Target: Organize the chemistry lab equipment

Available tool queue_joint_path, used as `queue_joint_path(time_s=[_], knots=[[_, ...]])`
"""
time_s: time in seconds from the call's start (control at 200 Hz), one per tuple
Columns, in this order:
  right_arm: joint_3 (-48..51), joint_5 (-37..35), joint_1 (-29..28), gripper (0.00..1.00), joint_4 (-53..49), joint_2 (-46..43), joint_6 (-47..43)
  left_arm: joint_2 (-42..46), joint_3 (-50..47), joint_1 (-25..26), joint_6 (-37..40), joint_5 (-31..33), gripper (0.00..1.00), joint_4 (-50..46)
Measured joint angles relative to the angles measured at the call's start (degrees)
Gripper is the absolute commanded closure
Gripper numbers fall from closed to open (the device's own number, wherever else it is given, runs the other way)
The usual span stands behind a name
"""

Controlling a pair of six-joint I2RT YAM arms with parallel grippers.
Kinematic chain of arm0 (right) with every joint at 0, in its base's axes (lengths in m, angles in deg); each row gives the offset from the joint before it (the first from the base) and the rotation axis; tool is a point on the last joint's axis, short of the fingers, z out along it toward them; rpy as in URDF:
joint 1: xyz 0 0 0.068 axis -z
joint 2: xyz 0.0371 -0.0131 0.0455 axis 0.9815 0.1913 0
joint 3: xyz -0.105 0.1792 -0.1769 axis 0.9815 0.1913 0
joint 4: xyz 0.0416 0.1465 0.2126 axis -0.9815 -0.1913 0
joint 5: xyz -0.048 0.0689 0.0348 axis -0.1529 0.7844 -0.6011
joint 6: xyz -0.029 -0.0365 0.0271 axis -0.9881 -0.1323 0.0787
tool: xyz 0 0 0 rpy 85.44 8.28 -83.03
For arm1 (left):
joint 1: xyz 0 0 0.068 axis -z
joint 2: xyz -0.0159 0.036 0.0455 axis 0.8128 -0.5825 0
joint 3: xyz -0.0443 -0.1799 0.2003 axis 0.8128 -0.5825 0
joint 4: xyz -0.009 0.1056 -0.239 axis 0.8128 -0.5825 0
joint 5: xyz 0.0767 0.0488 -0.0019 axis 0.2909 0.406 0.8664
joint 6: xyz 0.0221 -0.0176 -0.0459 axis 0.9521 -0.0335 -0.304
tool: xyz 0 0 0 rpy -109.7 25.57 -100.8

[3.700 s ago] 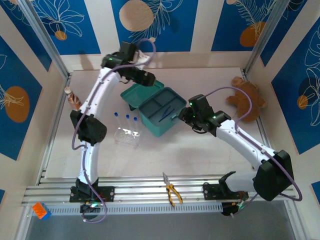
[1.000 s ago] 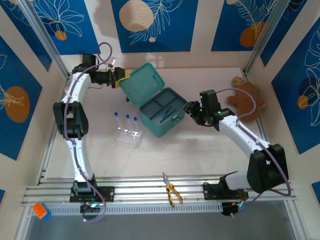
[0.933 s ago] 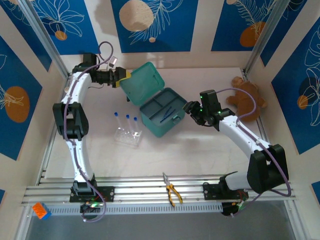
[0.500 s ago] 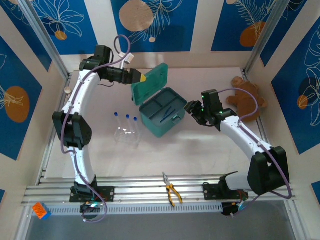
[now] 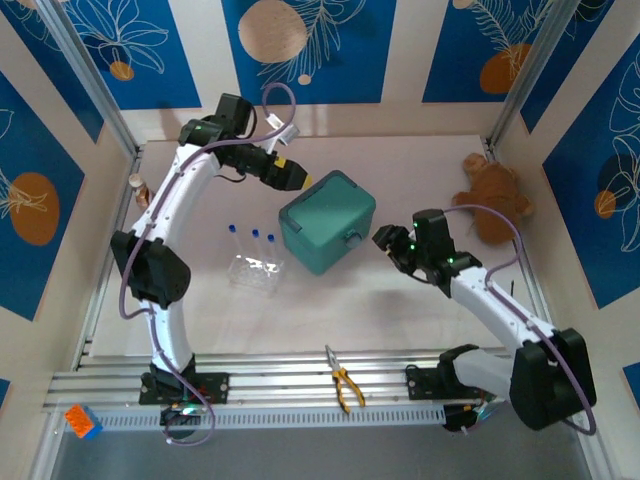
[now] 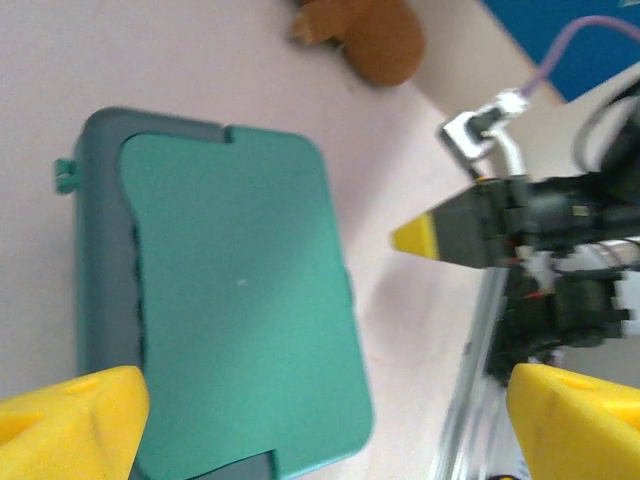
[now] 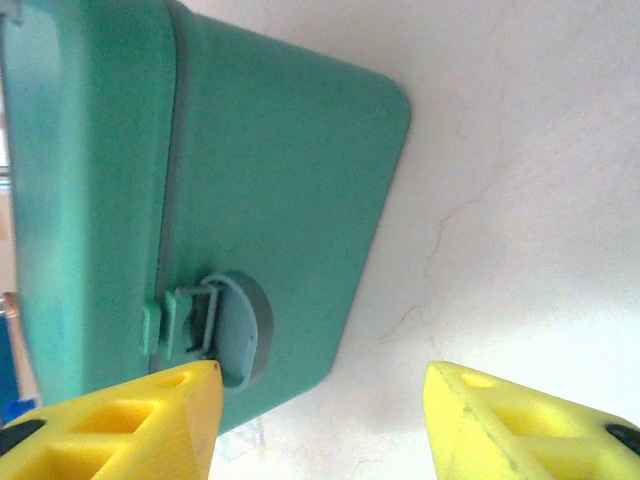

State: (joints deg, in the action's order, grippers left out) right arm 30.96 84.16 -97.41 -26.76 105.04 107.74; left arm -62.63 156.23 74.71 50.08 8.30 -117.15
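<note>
Lid's flipped shut on the teal box since a second ago. Left gripper hovers wide open over it, and the right gripper is open and empty by the latch. Test tubes sit in the rack beside the box, so I'd guess there's sorting left.

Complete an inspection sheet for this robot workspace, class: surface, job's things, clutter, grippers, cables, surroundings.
Surface: pale table, mostly bare.
Job's things: three blue-capped test tubes upright in clear rack; teal case beside it, lid shut.
Clutter: yellow-handled pliers on near rail; brown plush toy far right.
Grippers: left gripper open above case; right gripper open beside case's latch, holding nothing.
Cables: purple cables along both arms.
Surroundings: blue leaf-patterned wall panels.
</note>
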Motion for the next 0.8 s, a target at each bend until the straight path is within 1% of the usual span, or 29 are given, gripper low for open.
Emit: queue_joint_path(time_s=[0.1,0.13,0.17,0.31,0.415,0.47,0.585,0.8], knots=[[5.73,2.03,-0.33,0.44,7.85,-2.91,1.99,-1.6,-0.07,2.4,1.51,7.89,0.08,0.37],[7.43,2.75,-0.37,0.41,10.73,-3.17,2.67,-1.99,-0.11,3.37,2.1,10.36,0.08,0.66],[9.11,3.52,-0.63,0.41,13.81,-3.02,3.67,-2.62,-0.26,5.03,2.97,14.03,0.08,1.27],[10.86,5.6,-2.8,0.4,24.15,0.85,5.57,-4.28,-2.14,10.69,6.27,26.32,0.07,4.13],[10.38,6.62,-4.22,0.4,31.34,4.2,6.01,-6.1,-3.45,13.22,7.45,32.33,0.08,6.12],[10.1,6.97,-4.5,0.4,34.45,5.68,6.43,-7.08,-3.8,13.44,8.0,34.32,0.07,6.95],[8.9,7.3,-4.35,0.4,37.75,8.22,7.08,-7.04,-3.91,13.27,8.24,36.02,0.07,8.17],[8.52,7.02,-3.74,0.4,37.55,8.02,7.82,-7.02,-4.2,13.22,8.26,36.11,0.07,8.46]])
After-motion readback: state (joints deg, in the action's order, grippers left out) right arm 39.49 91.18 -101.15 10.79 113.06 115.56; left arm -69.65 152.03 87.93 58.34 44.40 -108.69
